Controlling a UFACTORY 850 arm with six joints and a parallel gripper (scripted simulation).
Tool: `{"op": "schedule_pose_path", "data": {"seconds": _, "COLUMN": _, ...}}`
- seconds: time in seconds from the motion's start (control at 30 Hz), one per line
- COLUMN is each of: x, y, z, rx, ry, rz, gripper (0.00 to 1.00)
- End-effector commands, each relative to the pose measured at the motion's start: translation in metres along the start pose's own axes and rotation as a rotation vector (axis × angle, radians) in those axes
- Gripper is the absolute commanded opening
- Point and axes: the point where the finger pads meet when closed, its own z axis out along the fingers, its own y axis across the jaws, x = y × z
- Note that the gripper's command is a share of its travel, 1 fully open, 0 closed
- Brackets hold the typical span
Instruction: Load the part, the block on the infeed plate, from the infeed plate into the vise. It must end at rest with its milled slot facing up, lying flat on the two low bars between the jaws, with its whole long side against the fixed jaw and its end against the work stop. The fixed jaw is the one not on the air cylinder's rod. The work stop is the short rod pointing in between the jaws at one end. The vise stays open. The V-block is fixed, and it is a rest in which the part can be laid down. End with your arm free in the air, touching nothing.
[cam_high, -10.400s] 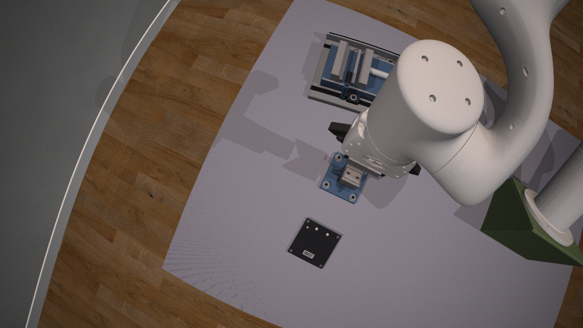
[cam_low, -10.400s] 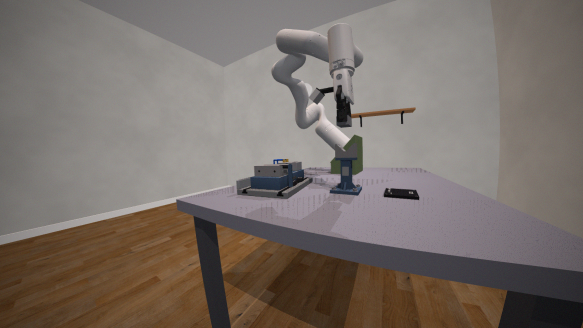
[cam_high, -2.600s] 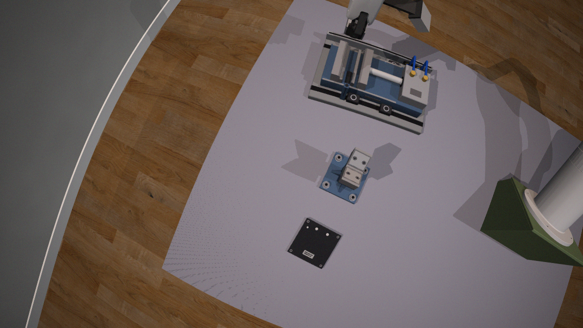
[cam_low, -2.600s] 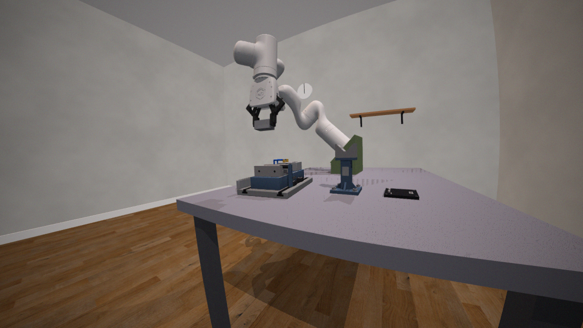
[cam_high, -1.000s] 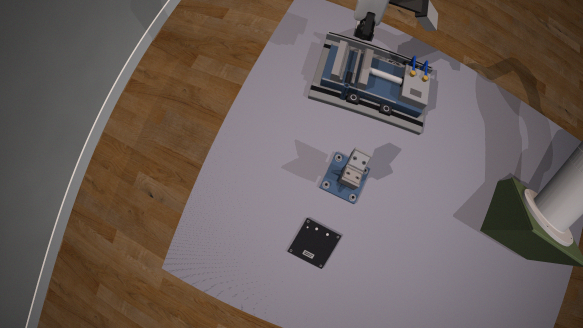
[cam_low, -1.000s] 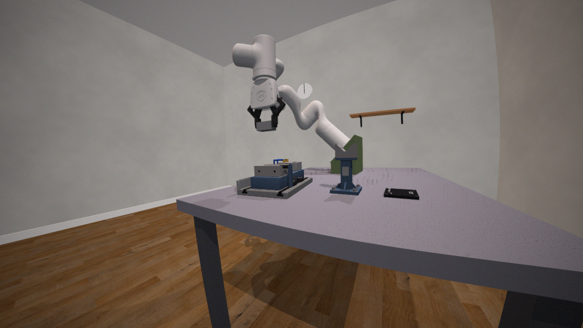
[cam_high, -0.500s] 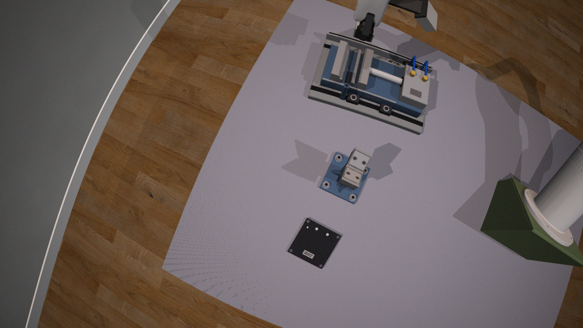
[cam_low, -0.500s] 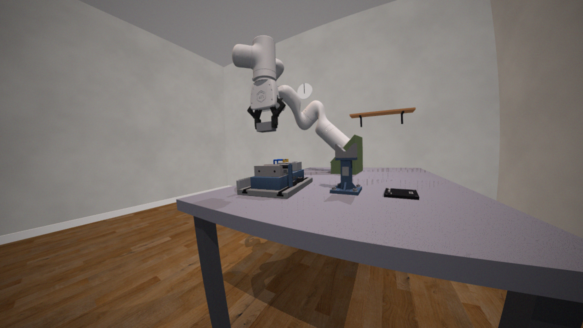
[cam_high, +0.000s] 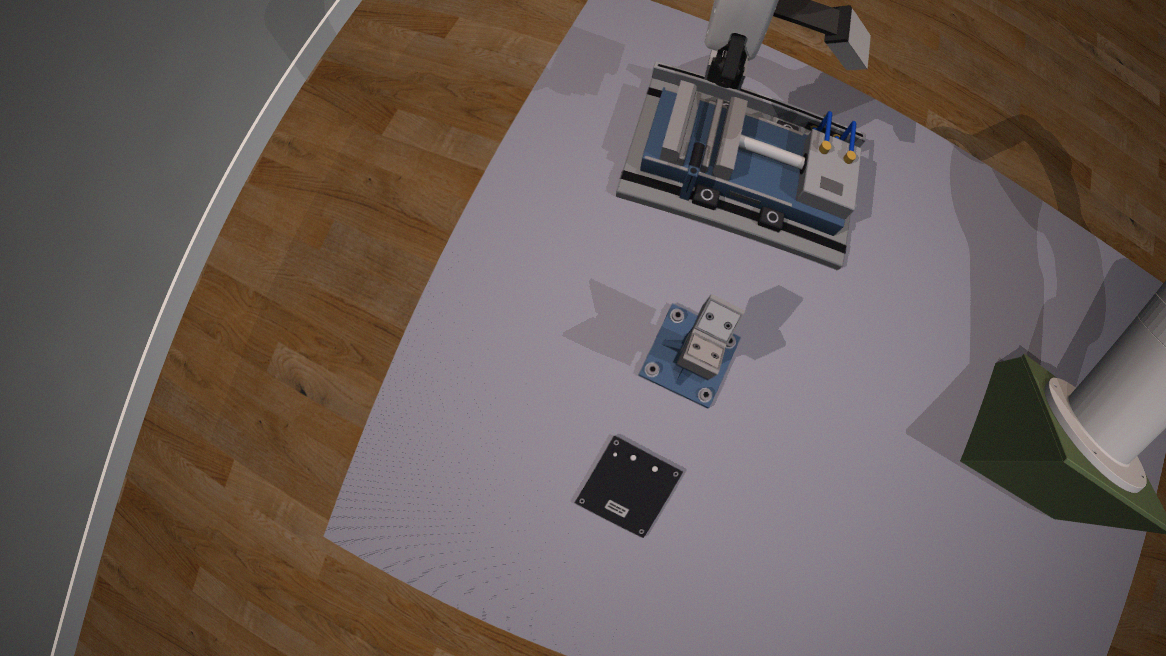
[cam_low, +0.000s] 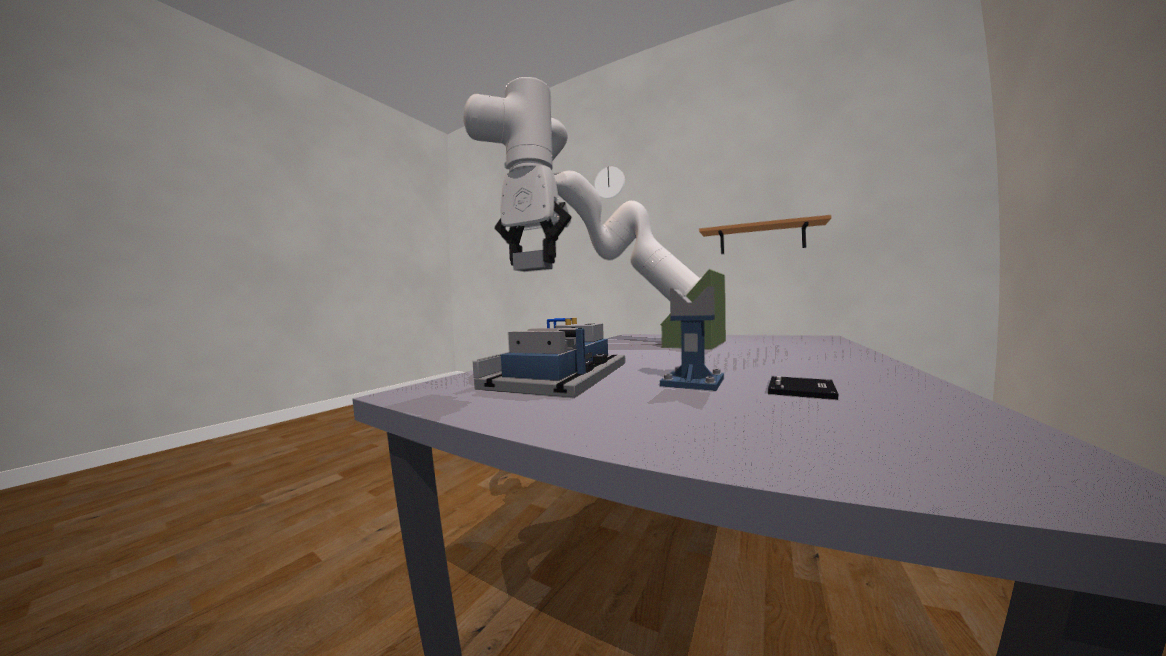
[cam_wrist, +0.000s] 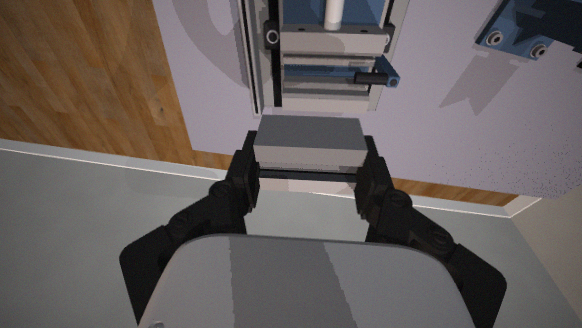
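My gripper (cam_low: 533, 247) is shut on the grey part (cam_low: 531, 259), gripping it by its two ends, and holds it high in the air above the far end of the vise (cam_low: 547, 359). In the wrist view the part (cam_wrist: 310, 141) sits crosswise between the black fingers, with the open vise (cam_wrist: 327, 60) below and ahead. Its work stop rod (cam_wrist: 372, 78) points in between the jaws from the right. From above, the vise (cam_high: 737, 163) shows two grey jaws, a white cylinder rod (cam_high: 770, 150) and the gripper (cam_high: 725, 61) at its far end. I cannot see the part's slot.
The V-block (cam_high: 707, 336) stands on a blue base at mid table. The black infeed plate (cam_high: 628, 484) lies empty nearer the front. The arm's green base (cam_high: 1051, 440) is at the right. The table edge runs close behind the vise.
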Motion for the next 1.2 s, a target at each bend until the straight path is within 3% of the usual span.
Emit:
{"op": "schedule_pose_path", "data": {"seconds": 0.0, "x": -0.001, "y": 0.000, "z": 0.005, "rx": 0.000, "ry": -0.002, "rz": 0.001, "gripper": 0.00}}
{"op": "schedule_pose_path", "data": {"seconds": 1.17, "x": -0.002, "y": 0.000, "z": 0.061, "rx": 0.000, "ry": -0.002, "rz": 0.001, "gripper": 0.00}}
